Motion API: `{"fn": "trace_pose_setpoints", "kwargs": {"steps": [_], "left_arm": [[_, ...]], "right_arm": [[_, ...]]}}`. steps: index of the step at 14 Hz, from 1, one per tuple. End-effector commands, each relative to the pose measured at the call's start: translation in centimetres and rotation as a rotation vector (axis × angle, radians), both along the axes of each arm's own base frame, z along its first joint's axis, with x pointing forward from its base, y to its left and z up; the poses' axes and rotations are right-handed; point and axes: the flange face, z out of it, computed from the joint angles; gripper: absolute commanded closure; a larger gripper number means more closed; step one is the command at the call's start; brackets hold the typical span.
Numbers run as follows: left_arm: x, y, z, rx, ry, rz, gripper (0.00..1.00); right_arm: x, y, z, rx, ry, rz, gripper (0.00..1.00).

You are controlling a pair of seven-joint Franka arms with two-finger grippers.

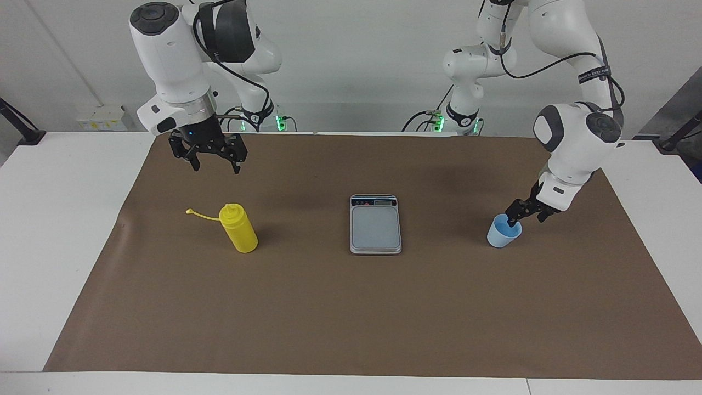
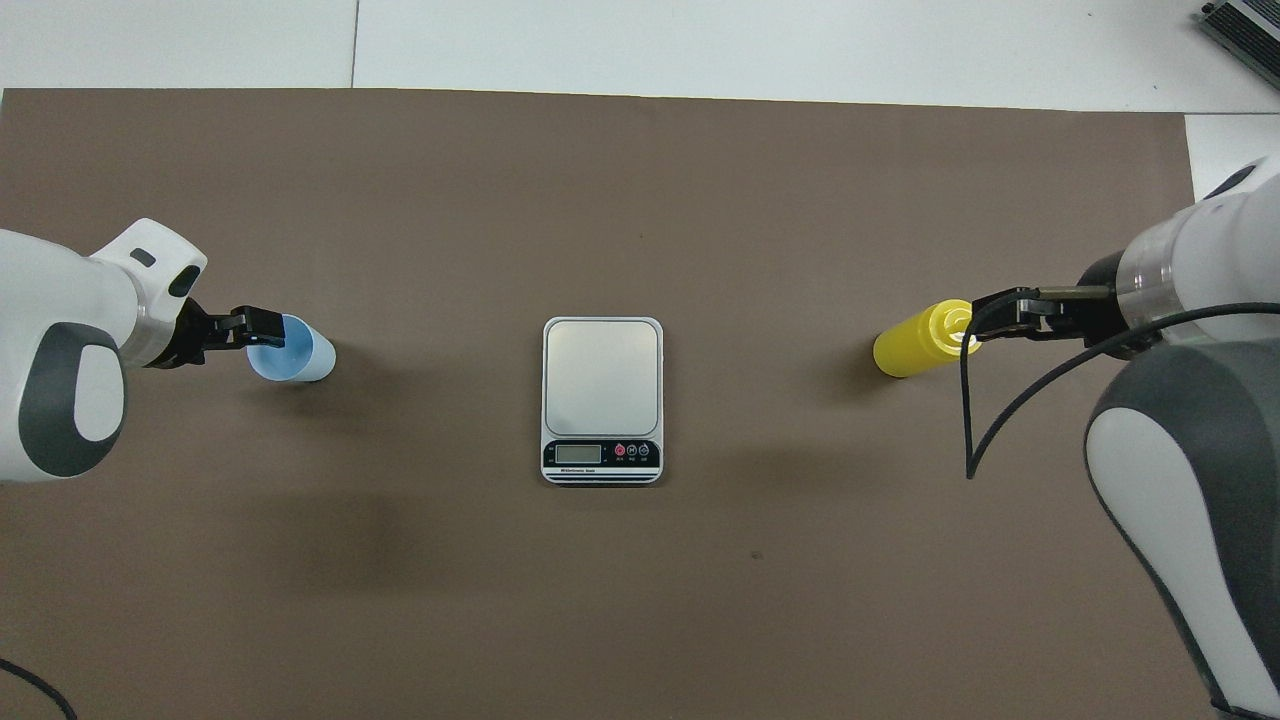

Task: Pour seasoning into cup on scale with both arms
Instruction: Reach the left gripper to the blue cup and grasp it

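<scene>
The light-blue cup (image 1: 500, 236) (image 2: 300, 357) stands on the brown mat toward the left arm's end of the table. My left gripper (image 1: 525, 216) (image 2: 262, 325) is low at the cup's rim, open, with one fingertip (image 1: 512, 220) over the rim; I cannot tell whether it touches. The yellow seasoning bottle (image 1: 239, 230) (image 2: 912, 347) stands upright toward the right arm's end, its cap strap (image 1: 201, 215) hanging out sideways. My right gripper (image 1: 216, 165) (image 2: 1003, 310) waits open in the air, over the mat beside the bottle. The scale (image 1: 375, 226) (image 2: 602, 378) lies mid-table with a bare plate.
The brown mat (image 1: 351, 318) covers most of the white table (image 1: 60, 219). The scale's display strip (image 2: 602, 454) is at the end nearest the robots. A black cable (image 2: 968, 420) loops down from the right arm.
</scene>
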Motion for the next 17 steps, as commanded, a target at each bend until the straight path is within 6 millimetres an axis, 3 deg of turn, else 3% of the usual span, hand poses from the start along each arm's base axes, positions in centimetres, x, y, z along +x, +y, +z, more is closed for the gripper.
{"fn": "trace_pose_setpoints", "kwargs": {"steps": [1,4,5,8,11,13,17], "left_arm": [[-0.2,-0.2,-1.2,-0.011,-0.003,0.024,0.00],[-0.4,-0.3,-2.7,-0.012,0.003,0.025,0.00],[-0.5,-0.3,-2.6,-0.012,0.006,0.025,0.15],[-0.5,-0.6,-2.6,-0.011,0.007,0.008,1.00],[-0.2,-0.7,-2.3,-0.010,0.010,0.002,1.00],[1.0,-0.7,-1.0,-0.010,0.011,-0.003,1.00],[3.9,-0.4,5.9,-0.024,0.020,-0.001,1.00]], "right_arm": [[-0.6,-0.4,0.1,0.009,0.007,0.013,0.00],[-0.6,-0.4,0.1,0.009,0.008,0.015,0.00],[-0.6,-0.4,0.1,0.009,0.008,0.015,0.00],[-0.7,-0.4,0.2,0.009,0.006,0.013,0.00],[-0.6,-0.4,0.1,0.009,0.007,0.015,0.00],[-0.7,-0.4,0.2,0.009,0.006,0.015,0.00],[-0.7,-0.4,0.2,0.009,0.006,0.015,0.00]]}}
